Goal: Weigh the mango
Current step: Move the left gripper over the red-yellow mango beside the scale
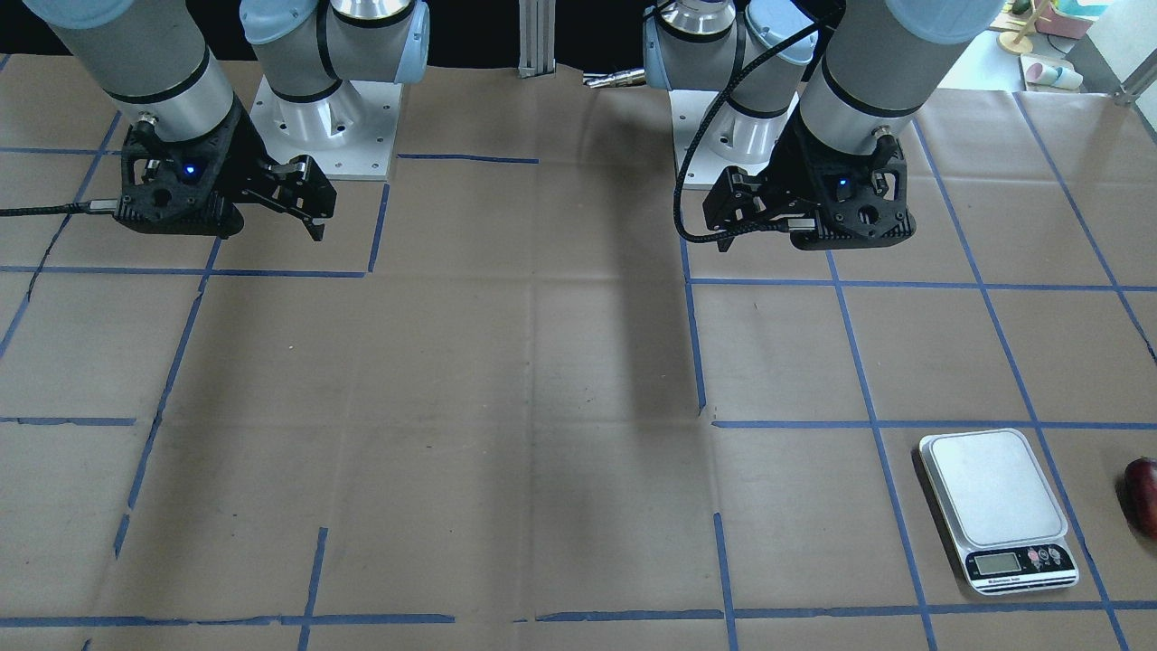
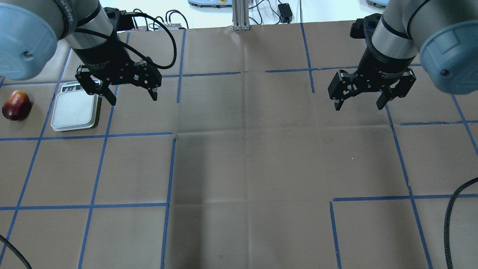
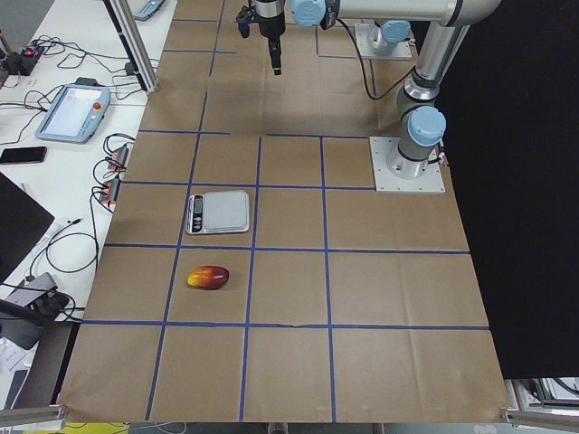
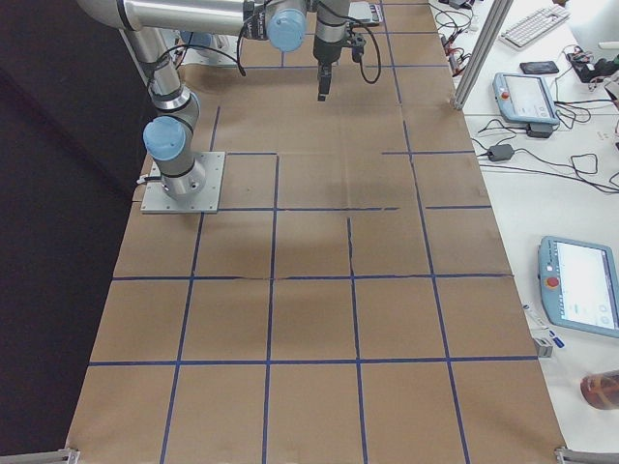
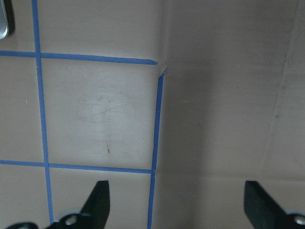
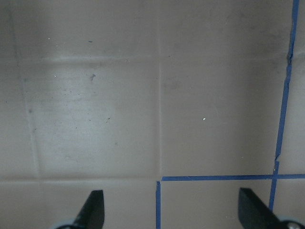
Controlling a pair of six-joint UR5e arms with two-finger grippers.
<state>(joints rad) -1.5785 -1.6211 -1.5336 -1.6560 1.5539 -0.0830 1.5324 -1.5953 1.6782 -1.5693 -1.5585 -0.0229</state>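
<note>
Left gripper (image 2: 133,98), jaws apart and empty, is nearer: mango (image 2: 16,105) lies on table (image 2: 239,149) just beyond scale (image 2: 75,111), farther left, long axis roughly fore-aft; right gripper (image 2: 357,105) likewise apart.

A creased brown paper sheet (image 2: 246,157) is covering the whole table; blue tape lines (image 2: 95,185) are crossing it in a grid of squares; a silver aluminium post (image 2: 239,15) is standing at its edge; on the white side bench (image 3: 77,32), a grey touchscreen pendant (image 3: 74,99) and a black phone (image 3: 23,155) are lying among black cables (image 3: 68,244); a white keyboard (image 4: 535,24) is resting nearby.
</note>
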